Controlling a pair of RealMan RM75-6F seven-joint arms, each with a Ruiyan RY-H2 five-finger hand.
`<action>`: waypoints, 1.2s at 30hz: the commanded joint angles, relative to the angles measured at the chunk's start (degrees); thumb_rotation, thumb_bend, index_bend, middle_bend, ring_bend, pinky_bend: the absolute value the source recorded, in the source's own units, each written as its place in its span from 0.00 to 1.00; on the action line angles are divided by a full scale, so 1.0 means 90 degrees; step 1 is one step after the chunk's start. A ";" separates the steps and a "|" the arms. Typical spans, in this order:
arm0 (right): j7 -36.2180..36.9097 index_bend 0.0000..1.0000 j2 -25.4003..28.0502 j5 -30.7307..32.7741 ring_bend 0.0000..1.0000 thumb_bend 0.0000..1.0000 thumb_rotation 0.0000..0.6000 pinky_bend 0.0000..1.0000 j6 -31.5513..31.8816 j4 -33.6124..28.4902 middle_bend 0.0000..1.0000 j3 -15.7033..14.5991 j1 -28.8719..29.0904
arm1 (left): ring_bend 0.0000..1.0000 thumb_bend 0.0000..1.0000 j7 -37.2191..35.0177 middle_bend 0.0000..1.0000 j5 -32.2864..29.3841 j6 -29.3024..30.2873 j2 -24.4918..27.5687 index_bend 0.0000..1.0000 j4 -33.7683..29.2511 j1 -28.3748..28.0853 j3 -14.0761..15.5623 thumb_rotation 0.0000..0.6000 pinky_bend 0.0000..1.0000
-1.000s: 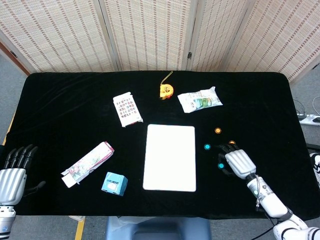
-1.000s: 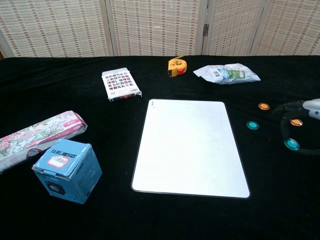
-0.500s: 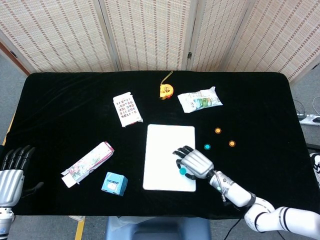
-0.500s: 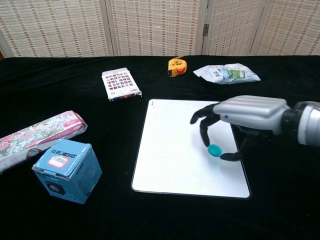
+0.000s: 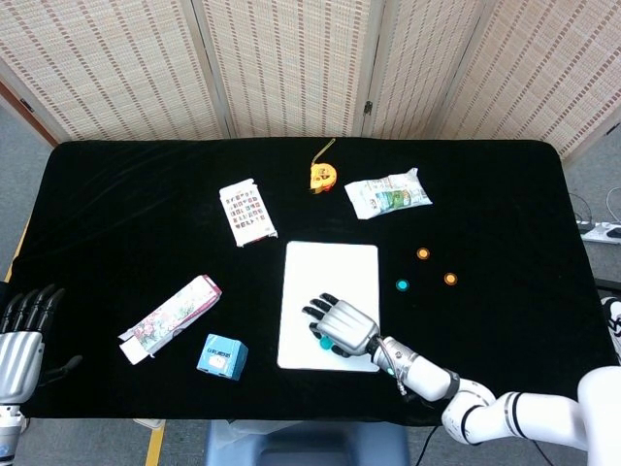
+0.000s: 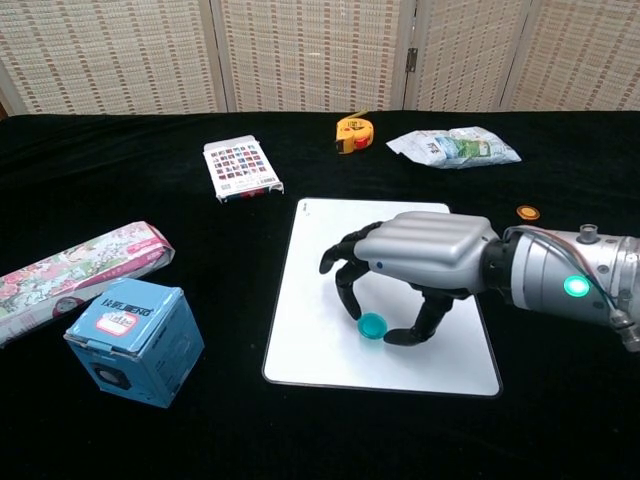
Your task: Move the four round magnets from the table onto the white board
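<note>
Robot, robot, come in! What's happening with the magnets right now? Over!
Right robot hand pinching teal magnet over white board. Left robot hand open, idle. Three magnets left on table. Nothing in the way.

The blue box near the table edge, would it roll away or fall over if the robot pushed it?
The blue box probably would not roll: its sides look flat and square. It looks about as wide as tall, so it would likely slide on the black cloth rather than tip. It seems to be cardboard, so perhaps light.

You cannot read any text clearly here. Left of your right hand (image 6: 425,258), the blue box (image 6: 135,340) has a red-and-white label with too-small print, and the card pack (image 6: 241,168) beyond shows only tiny blurred characters.
</note>
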 commanded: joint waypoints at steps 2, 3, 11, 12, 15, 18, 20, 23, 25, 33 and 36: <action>-0.0036 0.26 0.0027 0.0100 0.09 0.37 1.00 0.09 0.0165 -0.0022 0.14 -0.0018 -0.0037 | 0.06 0.15 -0.0010 0.08 0.0004 -0.0006 -0.0006 0.01 0.0016 -0.0010 -0.0011 1.00 0.00; -0.0026 0.24 0.0073 0.0145 0.09 0.37 1.00 0.09 0.0231 -0.0034 0.14 -0.0017 -0.0068 | 0.06 0.15 -0.0010 0.08 0.0004 -0.0011 -0.0009 0.01 0.0020 -0.0017 -0.0017 1.00 0.00; 0.0256 0.25 0.0617 0.0511 0.09 0.37 1.00 0.09 0.0927 0.0012 0.15 0.0051 -0.0500 | 0.06 0.15 -0.0024 0.08 0.0052 -0.0053 -0.0045 0.01 0.0037 -0.0079 -0.0042 1.00 0.00; 0.0301 0.27 0.0684 0.0568 0.10 0.37 1.00 0.09 0.0991 0.0052 0.15 0.0050 -0.0561 | 0.06 0.15 -0.0030 0.08 0.0052 -0.0059 -0.0047 0.01 0.0038 -0.0084 -0.0044 1.00 0.00; 0.0459 0.33 0.0847 0.0795 0.10 0.37 1.00 0.09 0.1101 0.0270 0.15 0.0045 -0.0727 | 0.06 0.15 -0.0038 0.08 0.0049 -0.0082 -0.0059 0.01 0.0046 -0.0100 -0.0049 1.00 0.00; 0.0603 0.35 0.0885 0.1027 0.10 0.37 1.00 0.09 0.1048 0.0561 0.15 0.0035 -0.0810 | 0.06 0.15 -0.0024 0.08 0.0060 -0.0092 -0.0076 0.01 0.0031 -0.0116 -0.0051 1.00 0.00; 0.0695 0.37 0.0821 0.1168 0.10 0.37 1.00 0.09 0.0964 0.0810 0.15 0.0037 -0.0825 | 0.06 0.15 -0.0005 0.08 0.0068 -0.0103 -0.0089 0.01 0.0011 -0.0128 -0.0050 1.00 0.00; 0.0821 0.37 0.0652 0.1300 0.10 0.37 1.00 0.09 0.0838 0.1172 0.15 0.0056 -0.0803 | 0.06 0.15 0.0001 0.08 0.0091 -0.0124 -0.0086 0.01 -0.0027 -0.0147 -0.0043 1.00 0.00; 0.0891 0.37 0.0540 0.1338 0.10 0.37 1.00 0.09 0.0795 0.1364 0.15 0.0074 -0.0785 | 0.06 0.15 -0.0021 0.08 0.0109 -0.0119 -0.0072 0.01 -0.0044 -0.0148 -0.0039 1.00 0.00; 0.1027 0.38 0.0186 0.1518 0.10 0.37 1.00 0.09 0.0477 0.2027 0.15 0.0142 -0.0634 | 0.06 0.15 -0.0008 0.08 0.0072 -0.0116 -0.0031 0.01 -0.0073 -0.0136 -0.0040 1.00 0.00; 0.1032 0.39 0.0103 0.1593 0.10 0.37 1.00 0.09 0.0380 0.2176 0.15 0.0167 -0.0587 | 0.06 0.15 0.0003 0.08 0.0066 -0.0136 -0.0040 0.01 -0.0068 -0.0141 -0.0032 1.00 0.00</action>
